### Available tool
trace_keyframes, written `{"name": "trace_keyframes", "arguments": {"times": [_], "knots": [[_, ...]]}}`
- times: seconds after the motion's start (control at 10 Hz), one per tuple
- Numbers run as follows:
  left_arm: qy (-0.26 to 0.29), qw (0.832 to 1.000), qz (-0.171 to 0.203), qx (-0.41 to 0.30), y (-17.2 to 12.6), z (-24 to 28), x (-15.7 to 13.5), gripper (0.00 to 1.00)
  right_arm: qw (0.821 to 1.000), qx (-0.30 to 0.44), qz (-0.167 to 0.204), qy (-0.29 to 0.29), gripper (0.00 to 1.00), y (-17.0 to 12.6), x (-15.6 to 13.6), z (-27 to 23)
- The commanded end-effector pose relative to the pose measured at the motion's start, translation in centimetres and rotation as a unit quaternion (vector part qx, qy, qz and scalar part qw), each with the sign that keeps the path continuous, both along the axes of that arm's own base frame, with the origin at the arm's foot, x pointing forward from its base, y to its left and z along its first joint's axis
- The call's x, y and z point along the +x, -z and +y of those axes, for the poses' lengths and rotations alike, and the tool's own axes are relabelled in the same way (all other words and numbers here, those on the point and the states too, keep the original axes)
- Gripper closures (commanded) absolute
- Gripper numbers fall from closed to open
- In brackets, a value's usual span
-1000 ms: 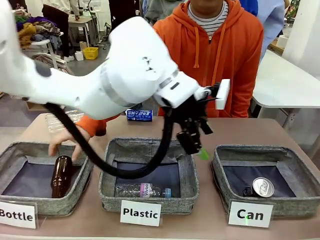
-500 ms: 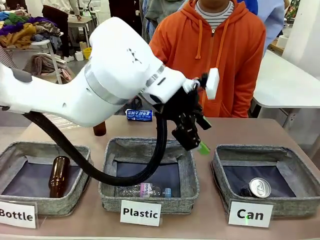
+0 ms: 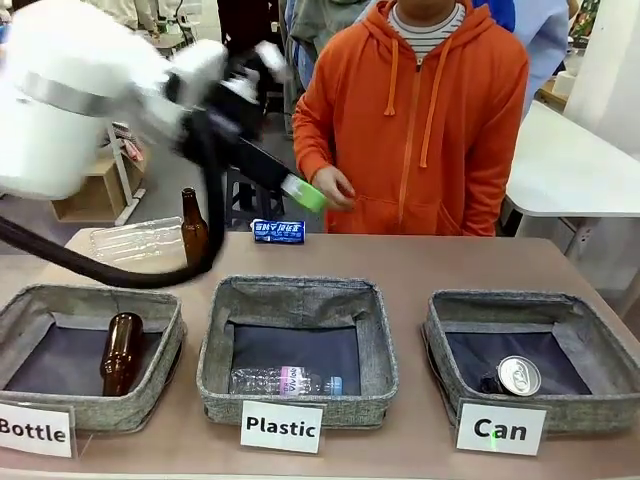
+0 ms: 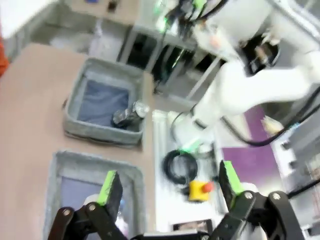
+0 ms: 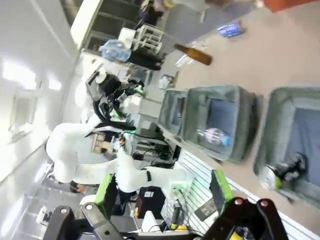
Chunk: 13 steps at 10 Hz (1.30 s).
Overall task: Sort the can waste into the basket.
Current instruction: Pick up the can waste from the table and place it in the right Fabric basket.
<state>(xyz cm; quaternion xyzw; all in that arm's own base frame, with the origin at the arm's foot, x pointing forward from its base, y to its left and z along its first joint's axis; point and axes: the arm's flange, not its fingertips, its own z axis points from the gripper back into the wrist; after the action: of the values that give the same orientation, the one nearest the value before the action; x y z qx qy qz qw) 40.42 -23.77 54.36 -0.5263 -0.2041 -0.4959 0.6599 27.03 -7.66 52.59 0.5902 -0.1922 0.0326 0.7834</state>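
Can basket [image 3: 585, 410] at the right end of the surface [image 3: 450, 265], two cans inside
Silver-top can [image 3: 520, 376] lies in it with a dark can [image 3: 490, 383] just beside; the blue can [image 3: 278, 231] sits out at the surface's far edge. Left tool [image 4: 170, 180] hangs up high, spread wide, gripping nothing; right tool [image 5: 162, 187] is wide open and empty too.

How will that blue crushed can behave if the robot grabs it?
The blue can looks flattened, so it probably won't roll and would likely slide if pushed. Being crushed thin metal, it's probably light and may dent further when squeezed. Lying flat on the table, it could be awkward to pinch.
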Motion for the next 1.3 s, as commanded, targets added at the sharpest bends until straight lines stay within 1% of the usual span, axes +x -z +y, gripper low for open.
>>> {"name": "trace_keyframes", "arguments": {"times": [0.0, 0.2, 0.3, 0.4, 0.5, 0.6, 0.7, 0.8, 1.2], "knots": [[-0.084, 0.992, 0.043, -0.086, 1.0, 10.3, -1.4, 0.0, 0.998, 0.048, -0.009, -0.031, 0.0, 1.0, 3.3, 4.8], [-0.165, 0.974, 0.076, -0.133, 4.3, 20.8, -2.7, 0.0, 0.996, 0.078, 0.005, -0.038, 0.0, 2.3, 5.3, 7.8], [-0.194, 0.959, 0.096, -0.182, 6.6, 26.0, -3.9, 0.0, 0.996, 0.061, 0.022, -0.053, 0.0, 4.1, 5.9, 8.2], [-0.209, 0.948, 0.094, -0.222, 8.6, 29.6, -5.1, 0.0, 0.996, 0.051, 0.038, -0.063, 0.0, 5.9, 6.5, 8.0], [-0.221, 0.937, 0.097, -0.253, 10.6, 32.3, -5.6, 0.0, 0.996, 0.043, 0.046, -0.066, 0.0, 7.5, 7.1, 7.4], [-0.218, 0.936, 0.083, -0.263, 12.5, 33.8, -5.6, 0.0, 0.997, 0.032, 0.051, -0.056, 0.0, 8.7, 7.5, 6.7], [-0.232, 0.938, 0.06, -0.25, 14.1, 34.5, -5.2, 0.0, 0.997, 0.019, 0.065, -0.045, 0.0, 9.5, 7.5, 6.0], [-0.242, 0.933, 0.103, -0.247, 11.2, 33.8, -6.9, 0.0, 0.995, 0.049, 0.064, -0.062, 0.0, 7.7, 7.4, 7.7], [-0.242, 0.933, 0.103, -0.247, 11.2, 33.8, -6.9, 0.0, 0.995, 0.049, 0.064, -0.062, 0.0, 7.7, 7.4, 7.7]]}}
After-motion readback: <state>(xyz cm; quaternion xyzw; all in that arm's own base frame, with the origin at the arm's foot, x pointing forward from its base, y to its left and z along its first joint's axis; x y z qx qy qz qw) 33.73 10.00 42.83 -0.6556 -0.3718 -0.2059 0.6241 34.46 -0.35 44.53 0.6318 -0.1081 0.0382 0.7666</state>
